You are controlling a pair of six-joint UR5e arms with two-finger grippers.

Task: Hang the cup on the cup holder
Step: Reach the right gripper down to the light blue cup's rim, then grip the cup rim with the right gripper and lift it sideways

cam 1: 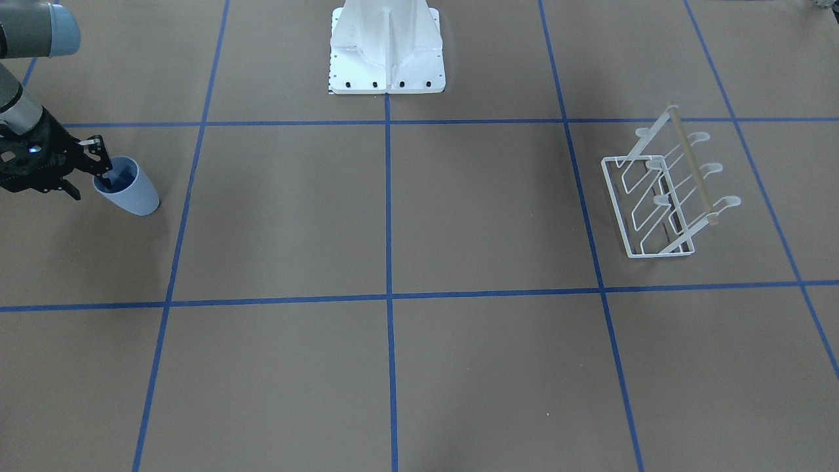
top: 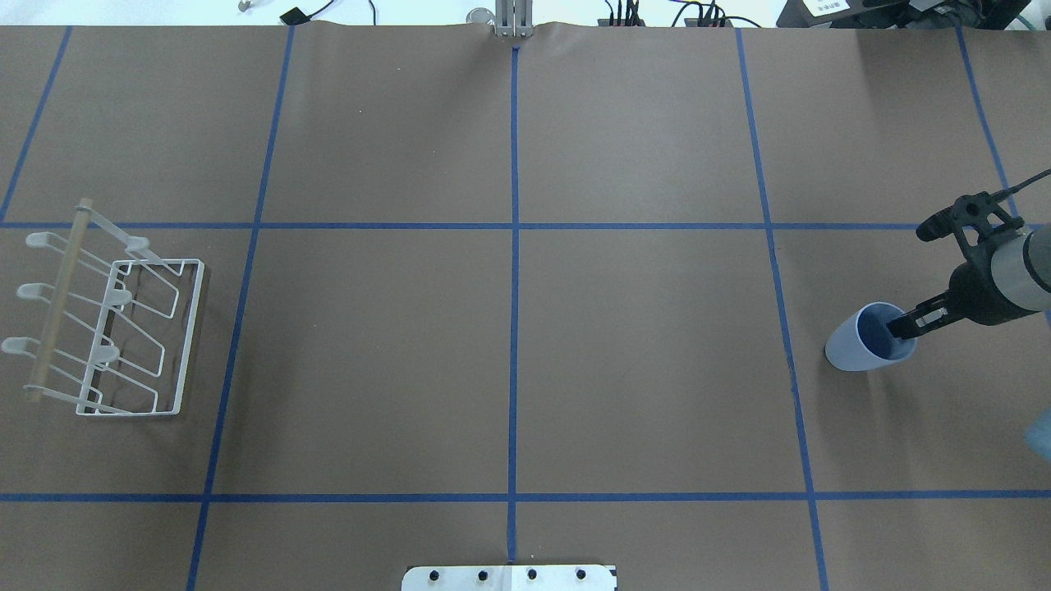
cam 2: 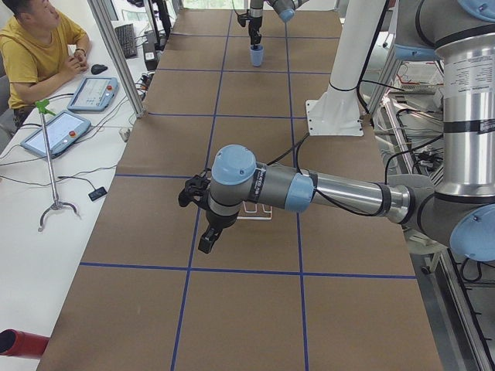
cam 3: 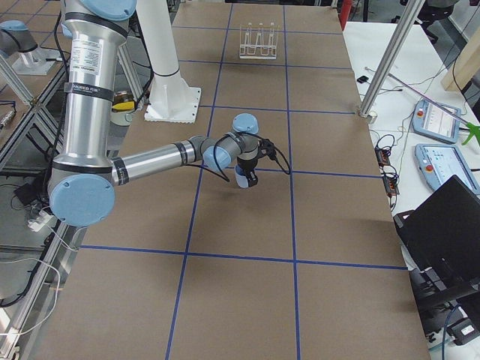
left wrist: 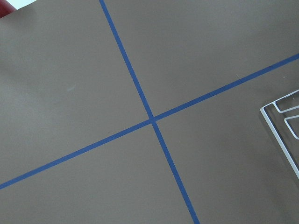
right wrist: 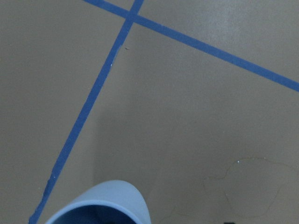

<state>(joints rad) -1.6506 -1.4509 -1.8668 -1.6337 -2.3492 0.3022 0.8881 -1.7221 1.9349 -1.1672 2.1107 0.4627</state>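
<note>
No legible text, label or number shows anywhere

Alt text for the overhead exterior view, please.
The right gripper dips into the open top of a pale blue plastic tumbler near the table's right edge. A white wire rack with a tan wooden rod stands across the table at the left.

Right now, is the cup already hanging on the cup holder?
No, the cup is at the right gripper on one side of the table, far from the cup holder, whose prongs are all bare.
</note>
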